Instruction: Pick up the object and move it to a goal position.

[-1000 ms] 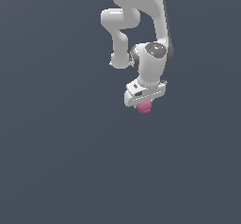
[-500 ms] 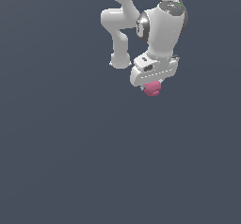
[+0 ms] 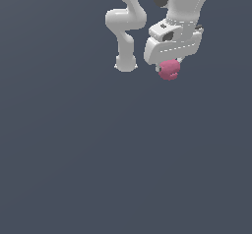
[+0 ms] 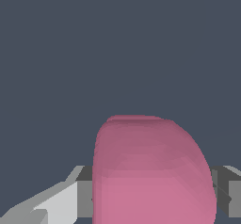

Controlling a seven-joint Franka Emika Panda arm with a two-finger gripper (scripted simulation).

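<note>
now hand (image 3: 170, 67) clamped on pink ball (image 3: 169, 70), fingers (image 4: 70, 202) touching both sides.

The Panda arm (image 3: 129, 24) is showing smooth, glossy white rounded links with a dark ring at one upper joint. Its gripper (image 3: 171, 66) is showing a boxy white body with small dark recesses, and grey fingers (image 4: 84, 195) with pale outer faces.

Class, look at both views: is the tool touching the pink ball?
Touching. In the wrist view the pink ball sits between the tool's fingers, with no gap on either side; the exterior view shows it held under the tool.
</note>
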